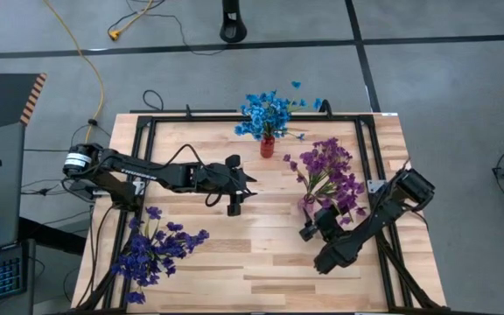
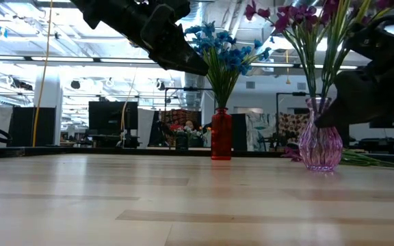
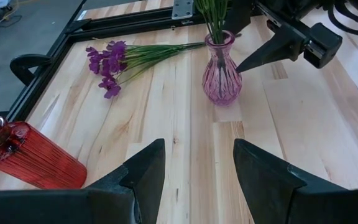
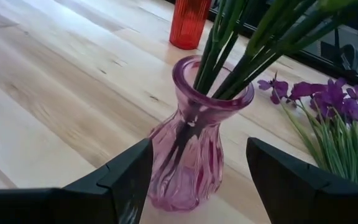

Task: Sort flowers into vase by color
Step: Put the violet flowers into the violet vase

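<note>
Flowers are grouped by colour on the desk [image 1: 261, 262]: blue flowers [image 1: 265, 114] stand in a red vase [image 1: 268, 146] at the far edge, magenta flowers [image 1: 329, 168] in a pink glass vase [image 4: 191, 152], with more magenta stems [image 3: 114, 59] lying flat beside it, and violet flowers [image 1: 157, 249] lie loose at the near left. Right tool [image 4: 194, 180] hangs just before the pink vase, fingers apart, holding nothing. Left tool [image 1: 234, 208] hovers mid-desk, fingers apart and empty.
</note>
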